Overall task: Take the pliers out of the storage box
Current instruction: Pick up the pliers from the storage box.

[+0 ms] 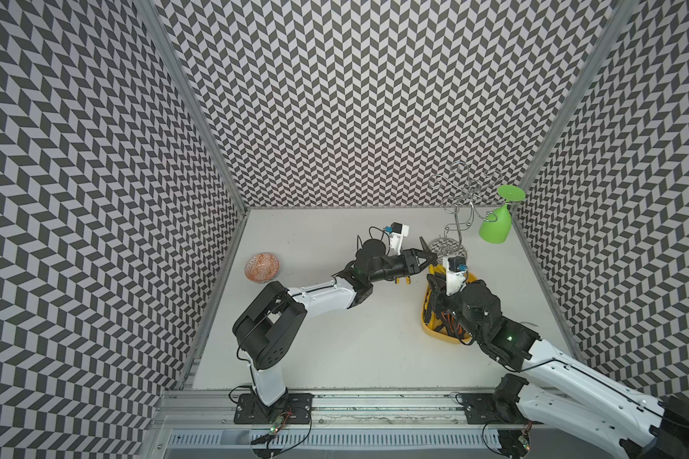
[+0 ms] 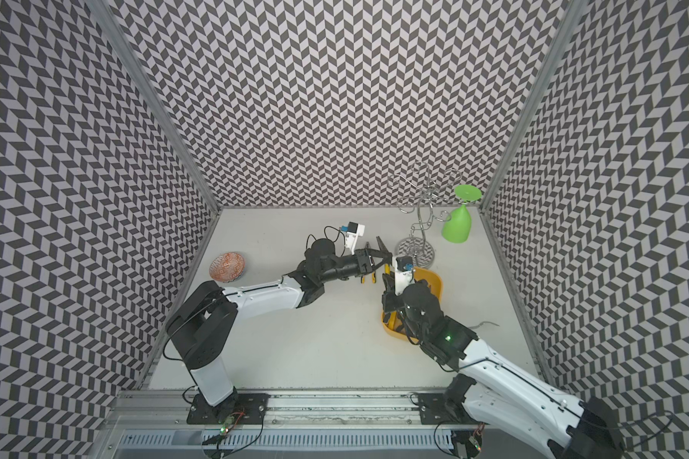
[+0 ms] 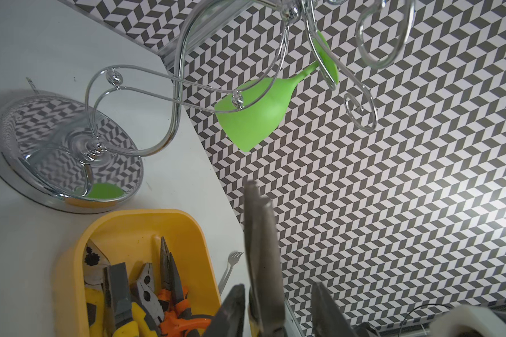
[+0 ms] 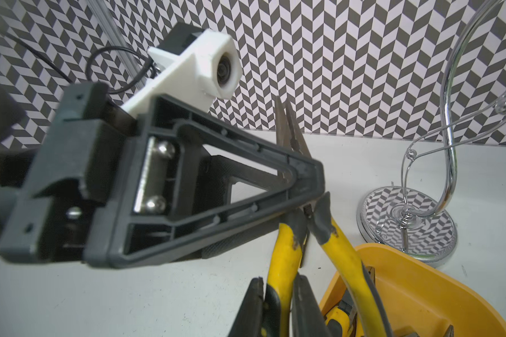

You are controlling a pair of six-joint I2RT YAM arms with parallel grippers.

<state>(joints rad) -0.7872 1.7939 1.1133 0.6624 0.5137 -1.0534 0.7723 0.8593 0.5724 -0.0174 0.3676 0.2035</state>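
One pliers is lifted at the box rim, clamped by a handle in the right tool, its nose framed by the parted left tool; other pliers are left inside.

Place: a robotics lab test cell.
Walls: grey-and-white chevron panels closing in three sides.
Frame: bare aluminium posts at the corners.
Surface: a plain white tabletop.
Mounting: the left arm and right arm stand on black plates along a metal rail.
Wiring: exposed cables and a small lit circuit board at the front edge.
Cameras: a white printed camera housing on a wrist.
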